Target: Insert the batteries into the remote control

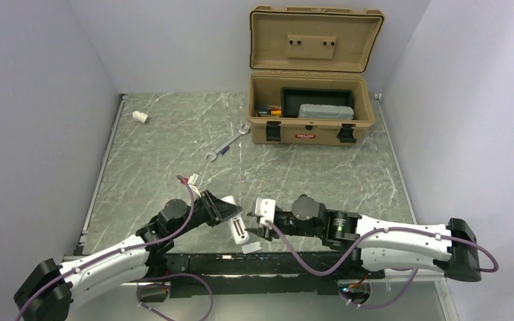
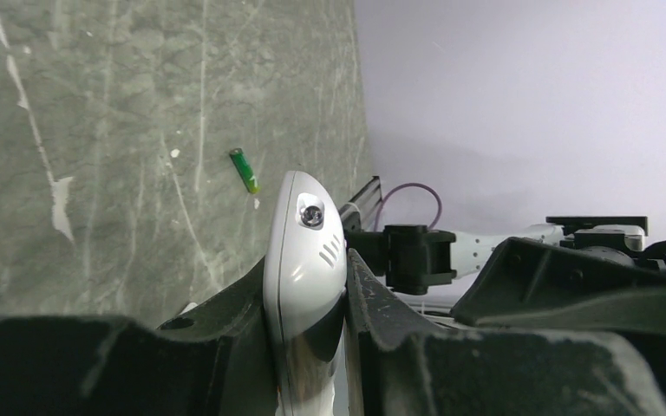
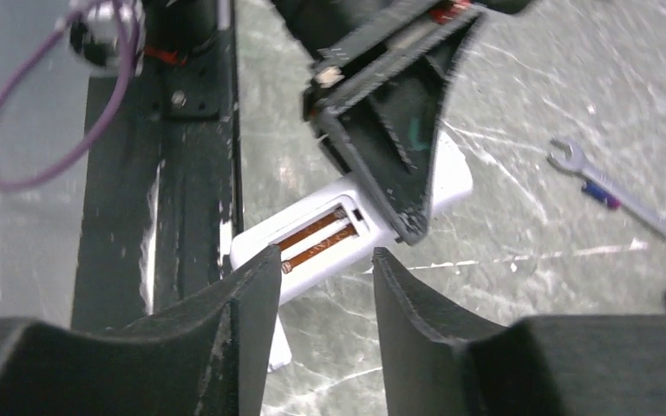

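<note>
My left gripper is shut on the white remote control, gripping it across its narrow sides near the table's front edge. From above, the remote control juts out of the left gripper toward the front rail. In the right wrist view the remote control lies back side up, its battery bay open, with two brownish strips inside. The right gripper hovers just short of it, open, nothing between its fingers. One green battery lies on the table beyond the remote.
A small white cover piece lies by the front rail. A silver wrench sits mid-table, and an open tan toolbox stands at the back. A stubby white cylinder lies at the far left.
</note>
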`<action>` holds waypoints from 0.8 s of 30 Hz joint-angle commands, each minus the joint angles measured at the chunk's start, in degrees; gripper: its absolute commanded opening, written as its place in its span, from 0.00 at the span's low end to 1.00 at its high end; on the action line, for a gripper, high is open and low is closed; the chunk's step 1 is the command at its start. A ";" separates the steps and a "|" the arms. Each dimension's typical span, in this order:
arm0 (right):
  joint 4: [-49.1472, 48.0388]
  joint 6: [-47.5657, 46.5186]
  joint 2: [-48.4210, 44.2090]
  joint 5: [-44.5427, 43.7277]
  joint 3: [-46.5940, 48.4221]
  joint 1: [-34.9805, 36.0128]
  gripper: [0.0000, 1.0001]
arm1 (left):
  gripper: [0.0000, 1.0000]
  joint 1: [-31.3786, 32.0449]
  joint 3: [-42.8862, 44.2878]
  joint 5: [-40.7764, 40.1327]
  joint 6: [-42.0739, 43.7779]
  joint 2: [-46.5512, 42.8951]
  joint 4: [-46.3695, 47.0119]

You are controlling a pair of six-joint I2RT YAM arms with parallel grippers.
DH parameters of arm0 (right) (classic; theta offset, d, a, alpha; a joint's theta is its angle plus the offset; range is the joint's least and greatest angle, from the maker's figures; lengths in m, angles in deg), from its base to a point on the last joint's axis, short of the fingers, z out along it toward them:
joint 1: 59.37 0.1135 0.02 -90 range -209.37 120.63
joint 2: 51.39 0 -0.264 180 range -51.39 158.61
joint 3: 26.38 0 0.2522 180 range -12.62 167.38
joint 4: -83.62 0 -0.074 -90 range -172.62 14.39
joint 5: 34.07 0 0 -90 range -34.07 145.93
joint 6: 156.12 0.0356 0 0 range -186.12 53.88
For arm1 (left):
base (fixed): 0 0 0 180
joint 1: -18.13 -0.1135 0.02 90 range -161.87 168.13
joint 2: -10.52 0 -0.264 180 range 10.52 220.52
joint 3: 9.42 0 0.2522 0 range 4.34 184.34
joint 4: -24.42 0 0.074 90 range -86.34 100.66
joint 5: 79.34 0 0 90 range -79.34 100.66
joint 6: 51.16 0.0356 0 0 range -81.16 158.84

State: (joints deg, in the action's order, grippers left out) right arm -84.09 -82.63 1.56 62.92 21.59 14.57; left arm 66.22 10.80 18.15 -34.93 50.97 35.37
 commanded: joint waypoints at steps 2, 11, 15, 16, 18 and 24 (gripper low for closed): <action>-11.21 25.28 -3.49 -12.38 -3.67 0.58 0.44 | 0.00 0.13 1.67 -3.89 2.51 -4.17 -5.86; -2.45 40.06 -3.52 -24.62 -6.52 1.44 0.46 | 0.00 0.12 2.53 -6.37 4.19 -9.59 -14.50; -4.56 41.32 -1.82 -24.91 -6.24 1.49 0.49 | 0.00 0.07 2.33 -6.98 4.50 -12.87 -17.26; -4.54 41.08 -1.45 -24.85 -5.79 1.52 0.51 | 0.00 0.09 2.37 -7.16 4.62 -13.46 -17.96; -4.78 40.16 0.03 -24.68 -5.49 1.40 0.52 | 0.00 0.07 2.86 -7.36 5.15 -13.97 -19.78; -5.57 38.11 3.63 -22.65 -4.97 1.21 0.55 | 0.00 0.14 4.74 -6.93 6.30 -14.05 -22.58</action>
State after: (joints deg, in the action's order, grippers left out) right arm -87.04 -43.86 3.99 39.72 14.84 15.75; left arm 66.22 12.28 12.11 -29.65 37.46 14.38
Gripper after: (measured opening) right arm 0.541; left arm 0.305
